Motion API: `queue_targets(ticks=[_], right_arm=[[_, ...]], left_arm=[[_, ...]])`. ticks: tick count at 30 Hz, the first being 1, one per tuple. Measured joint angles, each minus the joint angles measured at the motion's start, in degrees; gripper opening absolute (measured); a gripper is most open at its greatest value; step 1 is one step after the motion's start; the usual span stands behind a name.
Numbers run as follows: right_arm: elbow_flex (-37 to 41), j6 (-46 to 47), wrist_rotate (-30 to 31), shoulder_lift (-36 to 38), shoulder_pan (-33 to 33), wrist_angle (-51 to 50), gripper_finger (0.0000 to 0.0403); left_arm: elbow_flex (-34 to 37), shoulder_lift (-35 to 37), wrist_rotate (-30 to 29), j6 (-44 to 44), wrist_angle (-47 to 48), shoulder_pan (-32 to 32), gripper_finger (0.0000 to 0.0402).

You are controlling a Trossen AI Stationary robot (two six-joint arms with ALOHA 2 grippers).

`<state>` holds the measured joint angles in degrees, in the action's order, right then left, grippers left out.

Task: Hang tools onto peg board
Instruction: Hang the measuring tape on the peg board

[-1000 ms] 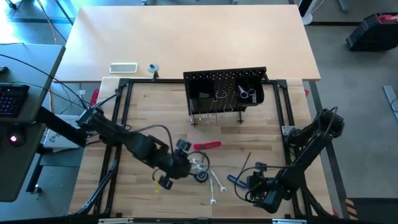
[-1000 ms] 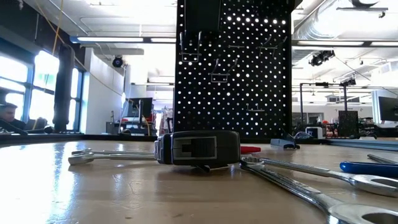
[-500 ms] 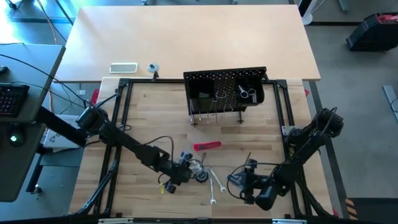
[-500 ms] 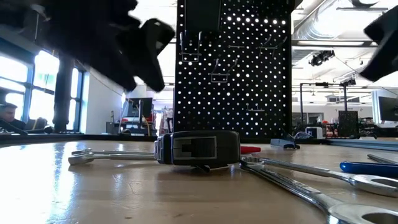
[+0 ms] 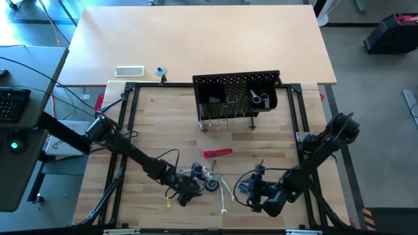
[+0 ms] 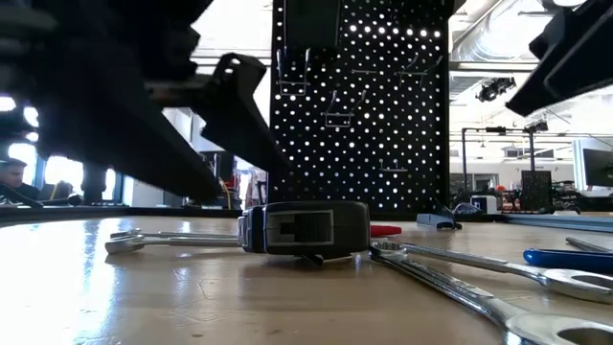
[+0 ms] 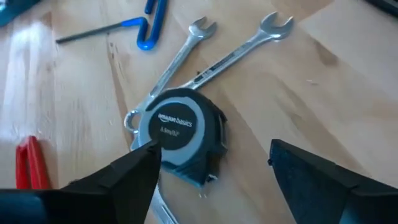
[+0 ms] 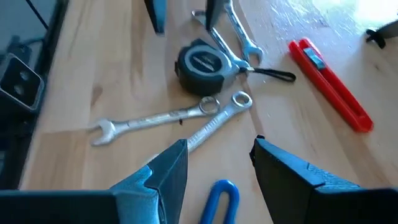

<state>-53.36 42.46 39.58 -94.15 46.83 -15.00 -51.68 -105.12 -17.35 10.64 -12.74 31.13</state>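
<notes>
2 grippers: both low over the tool cluster at the near edge of the table, neither holding anything.
Left gripper [image 7: 211,171]: fingers spread wide and empty, short of the tape measure [image 7: 180,134]; in the high view it hangs at the left side of the cluster [image 5: 185,190].
Tape measure: round grey case lying flat, beside the ring ends of the wrenches; it sits directly ahead of the left fingers, so the left arm is plainly the nearer one to it.
Right gripper [image 8: 217,165]: fingers parted and empty, pointed at the pair of silver wrenches [image 8: 186,121], with the blue-ended key [image 8: 222,199] just beneath it.
Wrench axes: 2 slim wrenches fan out from beside the tape measure, their long axes running slantwise across the right fingers' gap rather than along it.
Red-handled tool [image 5: 217,153]: lies alone between the cluster and the peg board, long axis roughly parallel to the board's face.
Peg board [image 5: 236,98]: upright at the far side of the table, well apart from both grippers, a few items already hanging.
Judgement: the left looks nearest a grasp; its span seems wide enough for the case.
</notes>
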Motion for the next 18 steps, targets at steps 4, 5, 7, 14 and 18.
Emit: queue_targets(ticks=[4, 5, 7, 14, 18], right_arm=[[0.0, -0.5, -0.6, -1.9, -1.3, 2.0, 0.0177], [0.0, -0.5, -0.8, -2.6, -1.8, 2.5, 0.0177], [0.0, -0.6, -2.0, -4.3, -2.9, 3.8, 0.0177], [0.0, -6.6, -3.5, -8.8, -7.3, 11.7, 0.0177], [0.0, -10.9, -7.1, -10.3, -10.4, 16.5, 0.0177]], left_arm=[[0.0, -2.2, -5.0, 3.0, -2.7, 0.9, 0.0296], [0.0, -2.6, -5.8, 3.5, -3.2, 1.0, 0.0296], [0.0, -3.1, -6.1, 4.1, -3.9, 1.0, 0.0296], [0.0, -5.4, -8.6, 4.6, -4.3, 0.8, 0.0296], [-0.1, -6.9, -8.9, 4.5, -6.1, -0.2, 0.0296]])
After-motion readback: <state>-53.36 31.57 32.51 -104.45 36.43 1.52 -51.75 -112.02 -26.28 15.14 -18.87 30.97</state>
